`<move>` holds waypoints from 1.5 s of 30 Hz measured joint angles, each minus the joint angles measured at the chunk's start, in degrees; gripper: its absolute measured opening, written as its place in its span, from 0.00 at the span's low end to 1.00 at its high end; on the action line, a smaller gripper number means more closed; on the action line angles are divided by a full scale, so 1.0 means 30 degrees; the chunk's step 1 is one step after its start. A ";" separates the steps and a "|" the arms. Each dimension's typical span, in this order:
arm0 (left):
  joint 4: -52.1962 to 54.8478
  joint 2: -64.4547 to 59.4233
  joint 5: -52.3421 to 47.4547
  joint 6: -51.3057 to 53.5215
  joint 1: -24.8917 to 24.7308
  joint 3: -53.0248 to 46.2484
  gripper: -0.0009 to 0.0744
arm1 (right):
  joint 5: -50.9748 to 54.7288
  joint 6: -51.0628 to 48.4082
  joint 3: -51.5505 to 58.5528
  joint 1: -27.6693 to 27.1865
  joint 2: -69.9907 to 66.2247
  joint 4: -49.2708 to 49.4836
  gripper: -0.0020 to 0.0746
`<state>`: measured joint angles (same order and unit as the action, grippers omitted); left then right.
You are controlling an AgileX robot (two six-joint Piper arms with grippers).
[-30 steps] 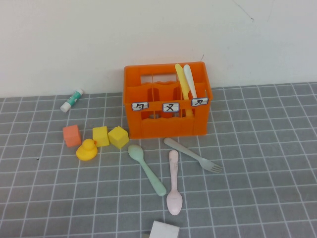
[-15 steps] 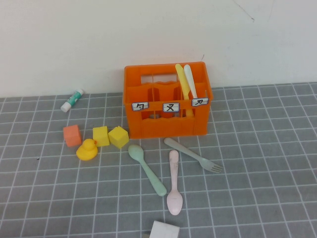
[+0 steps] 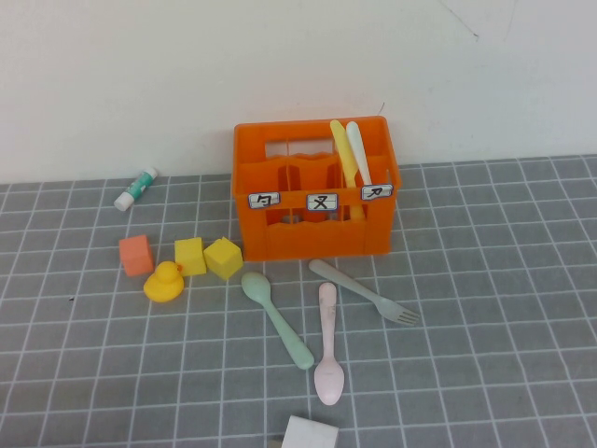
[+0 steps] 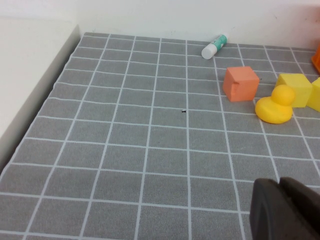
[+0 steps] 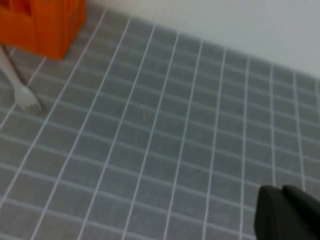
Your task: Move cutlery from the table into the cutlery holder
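The orange cutlery holder (image 3: pixel 315 191) stands at the back of the table (image 3: pixel 485 308). A yellow knife (image 3: pixel 342 149) and a white knife (image 3: pixel 358 151) stand in its right compartment. On the table in front of it lie a mint-green spoon (image 3: pixel 277 320), a pink spoon (image 3: pixel 327 345) and a grey fork (image 3: pixel 364 291); the fork's tines also show in the right wrist view (image 5: pixel 27 98). My left gripper (image 4: pixel 281 186) is shut and empty, above the table's left part. My right gripper (image 5: pixel 282 192) is shut and empty, above the table's right part. Neither gripper shows in the high view.
An orange block (image 3: pixel 135 254), two yellow blocks (image 3: pixel 189 256) (image 3: pixel 223 258) and a yellow rubber duck (image 3: pixel 164 282) sit left of the holder. A small white-and-green tube (image 3: pixel 136 188) lies by the back wall. A white object (image 3: pixel 309 434) shows at the near edge.
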<state>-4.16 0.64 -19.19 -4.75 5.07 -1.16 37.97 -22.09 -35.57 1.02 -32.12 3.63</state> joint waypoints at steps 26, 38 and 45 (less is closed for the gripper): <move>0.0000 0.0000 0.0000 -0.0040 0.0000 0.0000 0.01 | 0.7457 -0.2304 -1.3270 1.0068 -2.0608 0.1966 0.02; 0.0000 0.0000 0.0000 -0.0040 0.0000 0.0000 0.01 | 0.7737 -0.0653 -1.8393 1.2777 -2.6175 0.1753 0.03; 0.0000 0.0000 0.0000 -0.0040 0.0000 0.0000 0.01 | 0.9293 0.1341 -2.1965 1.3306 -2.9718 0.1753 0.32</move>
<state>-4.16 0.64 -19.19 -4.87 5.07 -1.16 65.85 -18.07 -101.46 40.94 -121.27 8.89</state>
